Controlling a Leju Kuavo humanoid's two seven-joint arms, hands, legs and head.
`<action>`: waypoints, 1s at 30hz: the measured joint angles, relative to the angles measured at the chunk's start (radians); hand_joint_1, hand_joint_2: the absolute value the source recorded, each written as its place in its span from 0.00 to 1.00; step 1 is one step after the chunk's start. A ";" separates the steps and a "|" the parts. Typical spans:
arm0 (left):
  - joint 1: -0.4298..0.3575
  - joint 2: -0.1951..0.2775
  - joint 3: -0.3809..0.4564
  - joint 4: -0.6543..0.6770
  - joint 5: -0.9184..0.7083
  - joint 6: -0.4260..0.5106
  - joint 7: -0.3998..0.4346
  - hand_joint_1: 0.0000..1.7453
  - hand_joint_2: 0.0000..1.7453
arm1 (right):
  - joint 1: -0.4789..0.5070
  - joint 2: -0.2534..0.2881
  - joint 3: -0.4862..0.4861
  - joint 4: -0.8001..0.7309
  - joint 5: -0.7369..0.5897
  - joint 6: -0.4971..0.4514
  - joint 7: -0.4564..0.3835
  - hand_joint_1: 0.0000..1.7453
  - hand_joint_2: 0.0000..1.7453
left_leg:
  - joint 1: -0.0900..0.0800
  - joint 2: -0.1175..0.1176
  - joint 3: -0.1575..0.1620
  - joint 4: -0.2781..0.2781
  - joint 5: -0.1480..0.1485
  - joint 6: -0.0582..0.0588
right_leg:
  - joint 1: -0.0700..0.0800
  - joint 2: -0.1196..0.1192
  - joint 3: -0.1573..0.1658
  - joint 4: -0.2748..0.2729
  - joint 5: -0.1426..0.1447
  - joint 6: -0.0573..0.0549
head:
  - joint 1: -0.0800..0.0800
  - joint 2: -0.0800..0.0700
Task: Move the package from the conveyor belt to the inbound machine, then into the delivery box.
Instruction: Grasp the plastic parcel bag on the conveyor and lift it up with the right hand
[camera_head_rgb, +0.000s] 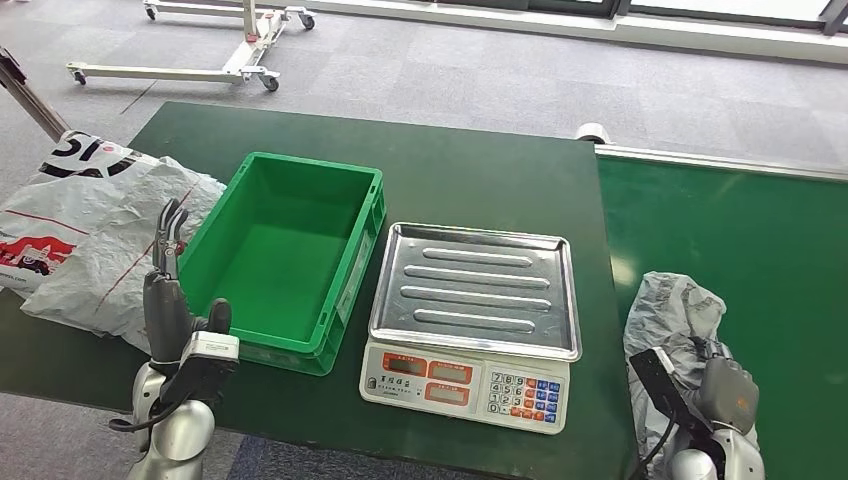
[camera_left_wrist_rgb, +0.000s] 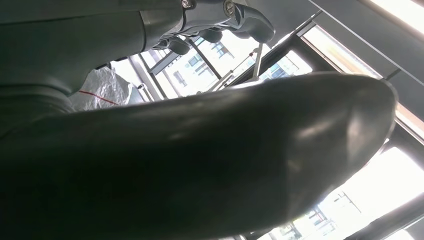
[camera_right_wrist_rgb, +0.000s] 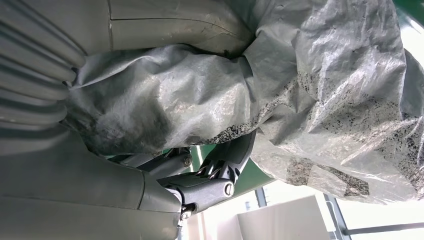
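Right hand (camera_head_rgb: 728, 385) of mine is gripping the grey package (camera_head_rgb: 668, 318) on the conveyor belt (camera_head_rgb: 740, 235); left hand (camera_head_rgb: 170, 290) is hovering with fingers spread, holding nothing.

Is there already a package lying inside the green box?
No, the green box shows only its bare green floor in the head view, while the grey package lies on the conveyor belt under the right hand.

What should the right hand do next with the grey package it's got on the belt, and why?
Probably lift it and carry it left onto the scale. The right hand already grips the grey package, its fingers wrapped under the plastic in the right wrist view, yet it lies on the conveyor belt. The scale's steel tray sits bare just beside it.
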 joint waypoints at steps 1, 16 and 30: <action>0.000 0.000 0.000 0.000 0.000 0.000 0.000 0.00 0.00 | 0.000 0.000 0.000 0.000 0.000 0.000 0.000 1.00 1.00 | 0.000 0.000 0.000 0.000 0.000 0.000 | 0.000 0.000 0.000 0.000 0.000 0.000 | 0.000 0.000; 0.000 0.000 0.000 0.000 0.000 0.000 0.000 0.00 0.00 | 0.000 0.000 0.000 -0.003 0.001 -0.001 0.000 1.00 1.00 | 0.000 0.000 0.000 0.000 0.000 0.000 | 0.000 0.000 0.000 0.000 0.000 0.000 | 0.000 0.000; 0.000 0.000 0.005 -0.006 0.000 0.005 0.000 0.00 0.00 | 0.010 0.001 0.002 -0.075 -0.011 -0.011 -0.006 1.00 1.00 | 0.000 0.000 0.000 0.000 0.000 0.000 | 0.000 0.000 0.000 0.000 0.000 0.000 | 0.000 0.000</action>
